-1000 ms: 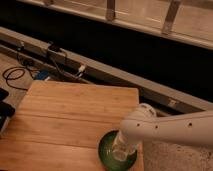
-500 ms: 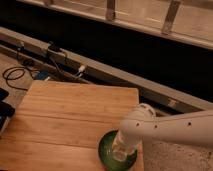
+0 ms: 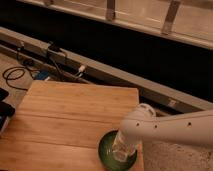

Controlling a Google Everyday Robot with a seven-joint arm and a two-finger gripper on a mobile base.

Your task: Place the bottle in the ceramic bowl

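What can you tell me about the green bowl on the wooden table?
The ceramic bowl is round, glossy and dark green, lighter inside. It sits upright near the front right corner of the wooden table. The gripper hangs above it from the white arm, hiding most of the inside, but most of the rim shows.

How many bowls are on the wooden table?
1. The ceramic bowl sits at the wooden table's near right corner, under the gripper, which hangs above it. The arm covers part of it.

White gripper (image 3: 120,148) above the dark-green ceramic bowl (image 3: 106,150); tan wooden table (image 3: 65,120).
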